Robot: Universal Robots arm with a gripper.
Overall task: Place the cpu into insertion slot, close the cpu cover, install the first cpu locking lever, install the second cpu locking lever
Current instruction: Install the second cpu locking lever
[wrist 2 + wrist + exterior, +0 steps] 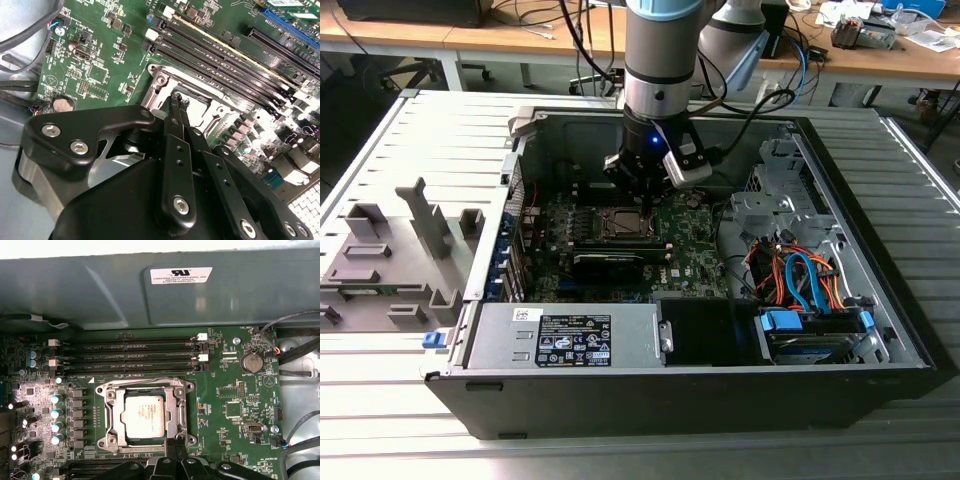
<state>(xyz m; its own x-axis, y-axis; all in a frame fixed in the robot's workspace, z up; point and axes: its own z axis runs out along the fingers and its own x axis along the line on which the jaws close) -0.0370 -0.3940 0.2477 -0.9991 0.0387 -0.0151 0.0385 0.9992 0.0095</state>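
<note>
white printed label (181, 275) is seen on case wall (100, 300); black-and-white label (573, 340) on power supply (500, 335); tiny white silkscreen on motherboard (225, 390). nothing legibly made out.

Green motherboard (235, 405) with black memory slots (130, 354), white clips. Dull silver-grey cpu (144, 415) inside shiny silver cpu cover (111, 412). Black gripper (179, 102) with silver screws; blue light on the arm's wrist (651, 139). Black case (670, 395), grey-silver power supply (565, 335) with white-black label. Orange, blue cables (800, 275) near the case's exterior-view right edge. Grey slatted table (410, 160).
</note>
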